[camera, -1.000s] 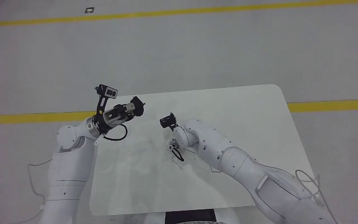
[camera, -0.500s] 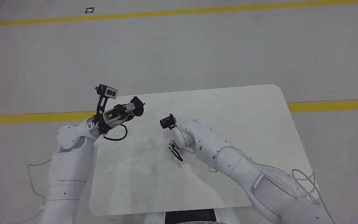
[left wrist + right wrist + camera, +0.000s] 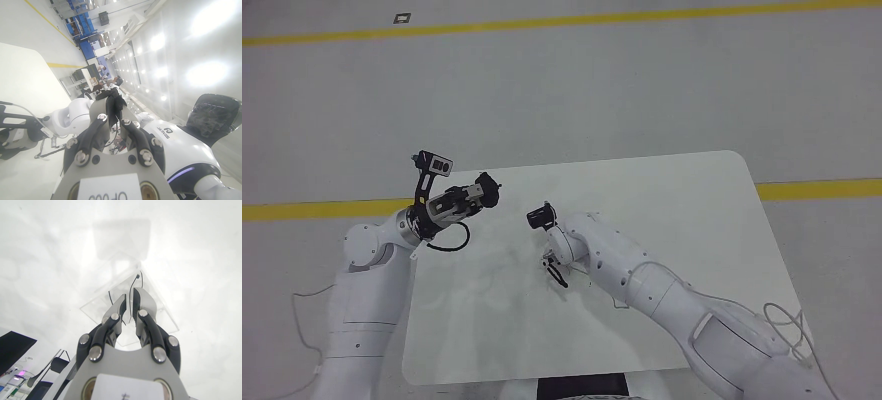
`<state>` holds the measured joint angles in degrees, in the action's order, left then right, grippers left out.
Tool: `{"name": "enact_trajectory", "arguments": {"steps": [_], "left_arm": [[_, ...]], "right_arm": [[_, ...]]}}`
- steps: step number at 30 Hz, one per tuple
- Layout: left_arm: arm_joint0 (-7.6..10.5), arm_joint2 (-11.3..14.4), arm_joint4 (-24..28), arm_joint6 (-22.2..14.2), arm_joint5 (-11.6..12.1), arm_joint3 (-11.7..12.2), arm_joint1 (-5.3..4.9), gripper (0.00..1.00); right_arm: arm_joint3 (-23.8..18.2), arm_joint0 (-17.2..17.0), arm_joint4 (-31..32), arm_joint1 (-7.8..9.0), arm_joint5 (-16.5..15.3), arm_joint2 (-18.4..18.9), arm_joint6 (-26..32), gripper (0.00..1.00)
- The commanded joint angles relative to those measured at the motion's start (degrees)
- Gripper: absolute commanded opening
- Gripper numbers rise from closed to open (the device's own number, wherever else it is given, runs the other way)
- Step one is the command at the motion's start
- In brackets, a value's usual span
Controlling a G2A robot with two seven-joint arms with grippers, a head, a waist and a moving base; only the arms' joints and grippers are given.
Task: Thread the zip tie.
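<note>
Jaws a little apart, the right gripper (image 3: 129,292) is hanging straight down into a clear tray (image 3: 164,315) that is sitting on the table (image 3: 692,210) between its middle and its left edge. One black zip tie (image 3: 130,294) is running up between the pads. As far as can be seen, the pads are not yet touching the strap, so the step in hand is judged to be the pinch that comes ahead of any threading. Beyond the fingertips the strap is curving away to its small square head, which is resting near a corner of the tray. Two other ties (image 3: 110,297) are lying just beside it, one on each side of the fingers. To do this well, the robot should be closing squarely on the flat of the strap and keeping it centred so that it is not slipping out sideways. It should then be lifting gently, so that the other ties are not being dragged along and the tray is not being tipped. Leaving the head or the tail sticking out free would probably be giving the other arm something to meet. Farther off, the left gripper (image 3: 114,102) is hovering raised above the table's far left corner, its fingers pressed together. Something black is showing at their tips, but whether it is a held thing or only padding cannot be told.
</note>
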<state>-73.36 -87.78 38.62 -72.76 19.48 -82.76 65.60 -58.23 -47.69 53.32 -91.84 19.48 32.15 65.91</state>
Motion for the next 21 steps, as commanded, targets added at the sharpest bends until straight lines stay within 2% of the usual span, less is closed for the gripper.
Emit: {"name": "enact_trajectory", "arguments": {"steps": [1,18,21], "left_arm": [[0.0,0.0,0.0,0.0,0.0,0.0,0.0,0.0],[0.0,0.0,0.0,0.0,0.0,0.0,0.0,0.0],[0.0,0.0,0.0,0.0,0.0,0.0,0.0,0.0]], "right_arm": [[-0.42,-0.29,0.39,0.05,0.0,0.36,0.2,0.11],[-0.8,-1.77,2.16,-0.05,-0.82,2.05,1.13,0.09],[-0.44,-1.77,2.29,-0.2,-1.01,2.19,1.19,0.02]]}}
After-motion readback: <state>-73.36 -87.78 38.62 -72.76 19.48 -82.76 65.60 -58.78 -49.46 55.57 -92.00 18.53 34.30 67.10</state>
